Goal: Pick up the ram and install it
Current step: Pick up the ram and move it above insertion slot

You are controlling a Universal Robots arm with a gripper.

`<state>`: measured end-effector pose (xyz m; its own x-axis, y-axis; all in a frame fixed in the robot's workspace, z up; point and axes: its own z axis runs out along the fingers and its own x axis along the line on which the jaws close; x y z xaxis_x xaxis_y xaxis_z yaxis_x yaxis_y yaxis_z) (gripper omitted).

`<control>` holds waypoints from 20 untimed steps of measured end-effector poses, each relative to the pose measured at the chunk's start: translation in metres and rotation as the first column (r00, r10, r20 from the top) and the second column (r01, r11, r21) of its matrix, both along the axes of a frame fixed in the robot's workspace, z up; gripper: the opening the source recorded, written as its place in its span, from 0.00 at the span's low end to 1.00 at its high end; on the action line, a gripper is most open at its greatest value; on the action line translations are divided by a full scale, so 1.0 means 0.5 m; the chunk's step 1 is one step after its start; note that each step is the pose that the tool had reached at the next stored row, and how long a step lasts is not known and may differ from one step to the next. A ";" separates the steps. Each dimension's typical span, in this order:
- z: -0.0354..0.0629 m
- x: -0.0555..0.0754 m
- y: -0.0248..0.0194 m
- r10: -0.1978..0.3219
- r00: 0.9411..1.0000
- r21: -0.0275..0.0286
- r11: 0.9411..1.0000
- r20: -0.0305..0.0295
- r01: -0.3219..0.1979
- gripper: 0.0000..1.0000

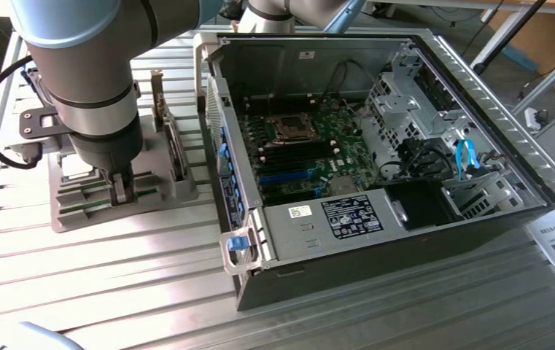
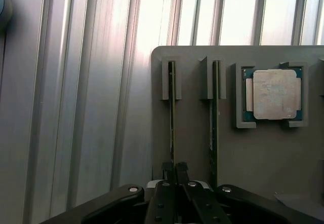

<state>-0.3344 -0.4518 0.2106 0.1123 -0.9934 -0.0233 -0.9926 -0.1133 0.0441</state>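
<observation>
Hand clenched on ram in its holder

Hand is pinched onto the thin upper edge of the ram, its two fingers pressed close from either side. The ram stands on edge in a slot of the grey holder, not lifted out. A second ram stands on edge in the neighbouring slot, parallel and apart from the first. Beyond it, in a square recess of the same holder, the CPU lies flat, so the second ram sits between the gripped one and the CPU. The holder rests on the ribbed metal tabletop.

In the exterior view the arm comes down from eleven o'clock, with the hand low over the holder at about nine o'clock. At three o'clock from the hand lies the open case, close beside the holder, with its board exposed.
</observation>
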 end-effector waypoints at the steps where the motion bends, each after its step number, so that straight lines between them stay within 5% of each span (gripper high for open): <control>1: 0.000 0.000 0.0000 0.000 1.000 0.000 1.000 0.000 0.000 0.12; 9: 0.002 0.000 0.0000 0.000 1.000 0.000 1.000 0.000 0.000 0.12; 20: 0.033 0.000 0.0000 0.000 1.000 0.000 1.000 0.000 0.000 0.12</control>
